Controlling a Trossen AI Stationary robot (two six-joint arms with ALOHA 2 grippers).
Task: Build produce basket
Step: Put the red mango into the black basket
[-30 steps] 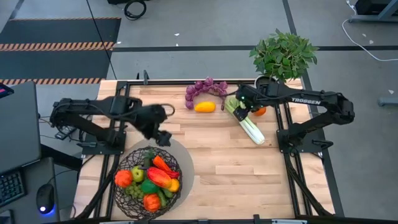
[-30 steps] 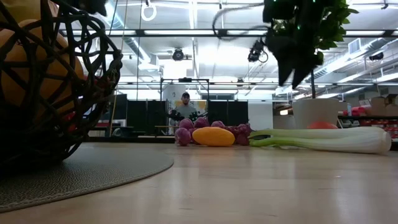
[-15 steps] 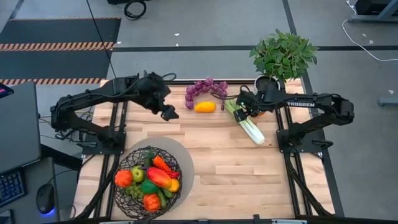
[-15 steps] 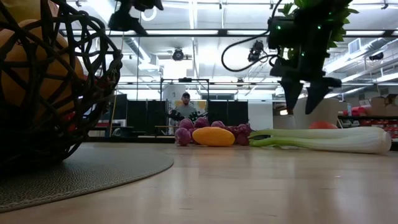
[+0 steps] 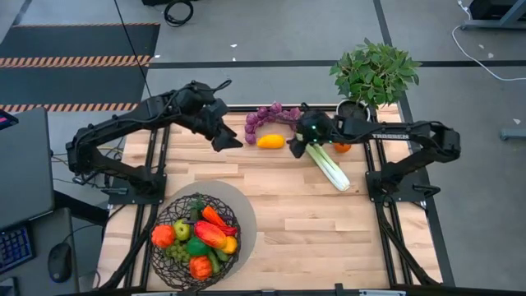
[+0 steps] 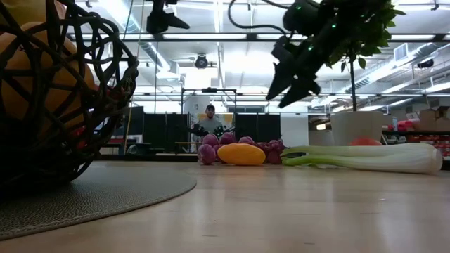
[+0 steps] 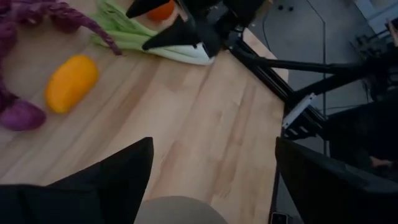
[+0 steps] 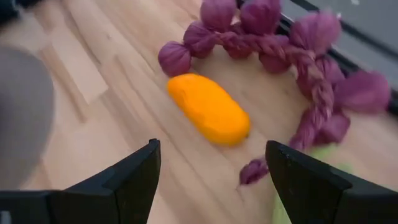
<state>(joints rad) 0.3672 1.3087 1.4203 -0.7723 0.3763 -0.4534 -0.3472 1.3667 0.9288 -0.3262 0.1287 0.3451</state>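
The dark wire basket (image 5: 195, 241) stands near the front left on a grey round mat (image 5: 240, 205), filled with several toy fruits and vegetables. At the far edge lie a braided string of purple onions (image 5: 271, 115), a yellow-orange oval fruit (image 5: 270, 141), a celery stalk (image 5: 330, 167) and a small orange fruit (image 5: 343, 148). My left gripper (image 5: 223, 141) hangs open in the air, left of the oval fruit. My right gripper (image 5: 296, 149) hangs open just right of that fruit, over the celery's leafy end. Through the open right fingers I see the oval fruit (image 8: 208, 109) and the string of onions.
A potted green plant (image 5: 374, 72) in a white pot stands at the far right corner, behind my right arm. Bare wooden tabletop (image 5: 329, 230) stretches between the basket and the celery. A person (image 6: 209, 121) sits far off in the room beyond the table.
My left gripper has swung from above the basket toward the far edge and the right, turning as it went, and now hangs near the oval fruit. My right gripper has tipped forward and gone left from the celery toward the oval fruit. The produce has not moved.
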